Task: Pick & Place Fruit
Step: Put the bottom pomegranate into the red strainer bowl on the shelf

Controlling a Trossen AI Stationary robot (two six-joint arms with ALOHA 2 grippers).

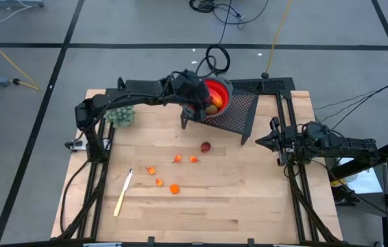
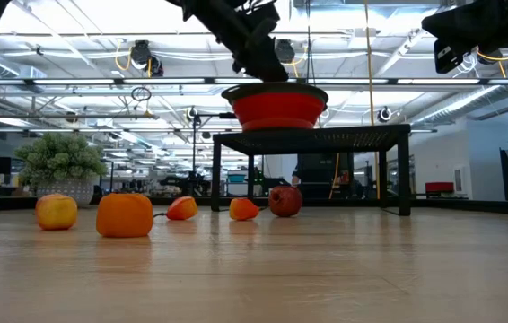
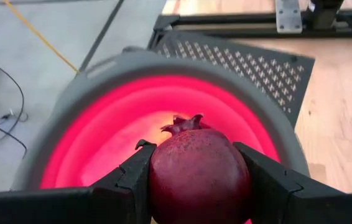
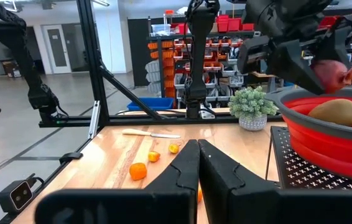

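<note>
My left gripper point(image 3: 194, 152) hangs over the red bowl point(image 3: 95, 143), shut on a dark red ball point(image 3: 198, 177) with a small crown. The grey-rimmed bowl point(image 1: 219, 92) stands on a black perforated stand point(image 1: 238, 110) at the table's far side. It holds a brownish-green oval point(image 4: 334, 112) and a yellow-orange piece point(image 1: 212, 108). A second dark red ball point(image 1: 205, 147) and several small orange bits point(image 1: 174, 189) lie on the table. My right gripper point(image 4: 198, 155) waits shut at the table's right edge point(image 1: 276, 137). My left gripper pinches the dark red ball by its two opposite sides point(image 3: 157, 180), one finger point(image 3: 129, 183) on each flank. The fingers slant down from the table's left. The ball is lifted clear above the bowl's hollow, its crown point(image 3: 185, 123) pointing away from the wrist.
A bushy green clump point(image 1: 120, 115) sits at the far left by the left arm's base. A yellow-handled knife point(image 1: 123, 192) lies near the left front. The stand's legs point(image 2: 404, 175) rise from the table. The wood is bare toward the near edge point(image 1: 235, 213).
</note>
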